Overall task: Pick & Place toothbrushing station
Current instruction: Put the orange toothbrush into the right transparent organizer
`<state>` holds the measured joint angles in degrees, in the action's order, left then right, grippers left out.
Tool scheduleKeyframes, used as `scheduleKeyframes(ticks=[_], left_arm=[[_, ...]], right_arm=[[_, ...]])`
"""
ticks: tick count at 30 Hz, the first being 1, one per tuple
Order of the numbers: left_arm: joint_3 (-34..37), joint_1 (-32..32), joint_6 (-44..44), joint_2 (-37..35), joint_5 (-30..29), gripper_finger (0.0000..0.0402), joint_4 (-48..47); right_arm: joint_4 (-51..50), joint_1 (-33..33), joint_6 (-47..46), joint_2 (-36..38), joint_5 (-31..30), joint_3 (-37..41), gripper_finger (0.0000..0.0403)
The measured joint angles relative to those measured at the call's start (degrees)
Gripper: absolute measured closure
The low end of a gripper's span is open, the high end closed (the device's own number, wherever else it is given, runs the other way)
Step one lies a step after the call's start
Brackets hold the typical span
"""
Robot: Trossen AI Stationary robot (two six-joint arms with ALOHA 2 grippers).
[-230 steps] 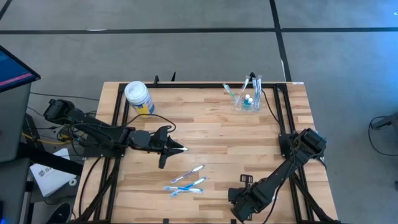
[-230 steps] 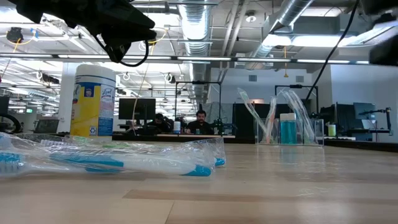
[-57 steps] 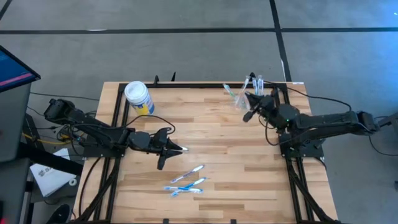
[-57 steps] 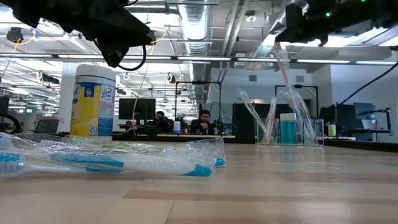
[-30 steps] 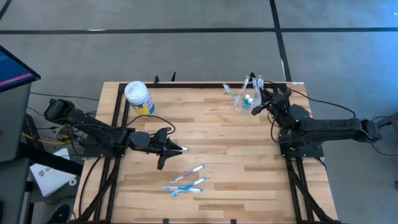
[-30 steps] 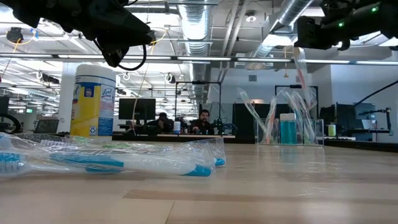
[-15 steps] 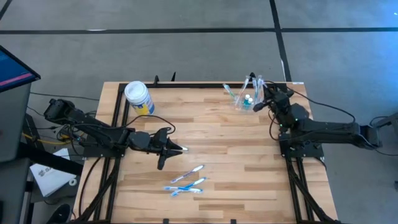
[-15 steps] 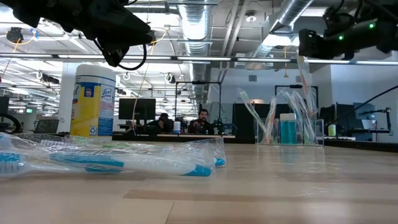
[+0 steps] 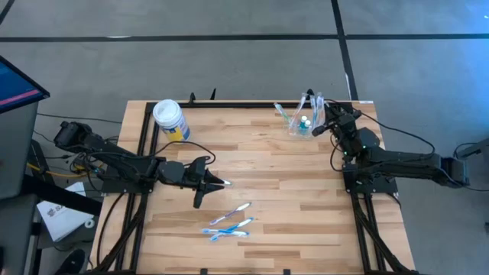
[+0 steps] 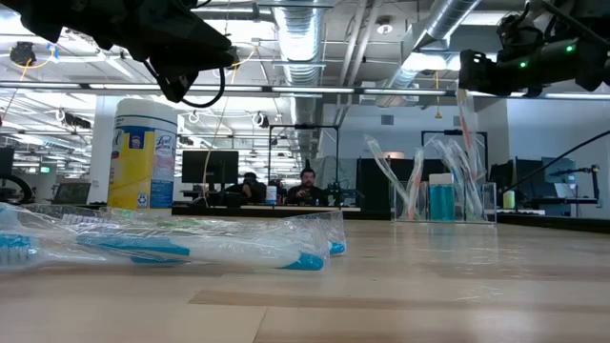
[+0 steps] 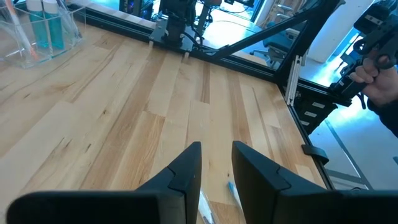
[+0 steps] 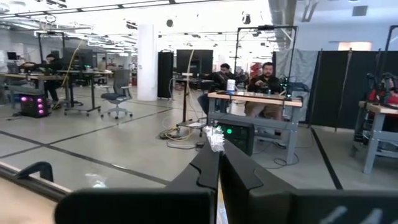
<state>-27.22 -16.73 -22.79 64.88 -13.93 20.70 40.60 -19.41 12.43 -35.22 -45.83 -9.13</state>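
The toothbrushing station, a clear cup with wrapped brushes and two blue-green bottles in it, stands on the table at the far right. My right gripper hovers above it, shut on a plastic-wrapped toothbrush. Whether the toothbrush's lower end is inside the cup, I cannot tell. Three more wrapped toothbrushes lie flat on the table near the front. My left gripper hangs above the middle left of the table, open, with nothing between its fingers. My right gripper pinches the top end of the toothbrush's clear wrapper between its two fingertips. The fingers reach roughly level from the table's right side. The toothbrush hangs below them, nearly upright, clear of the table.
A white-lidded yellow-and-blue canister stands at the far left. A black frame runs along the table's far edge and sides. People sit at desks in the room beyond; a hand shows past the table's edge.
My right gripper has shifted a little toward the table's far right corner and down, staying shut on the hanging toothbrush, which now stands closer to upright above the station.
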Motion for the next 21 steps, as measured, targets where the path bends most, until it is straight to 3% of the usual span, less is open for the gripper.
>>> scheduleKeyframes(ticks=[21], left_arm=[[-0.01, 0.00, 0.00, 0.00, 0.15, 0.0317, -0.02]], right_arm=[[-6.77, -4.78, -8.13, -0.12, 2.11, 0.02, 0.0403]])
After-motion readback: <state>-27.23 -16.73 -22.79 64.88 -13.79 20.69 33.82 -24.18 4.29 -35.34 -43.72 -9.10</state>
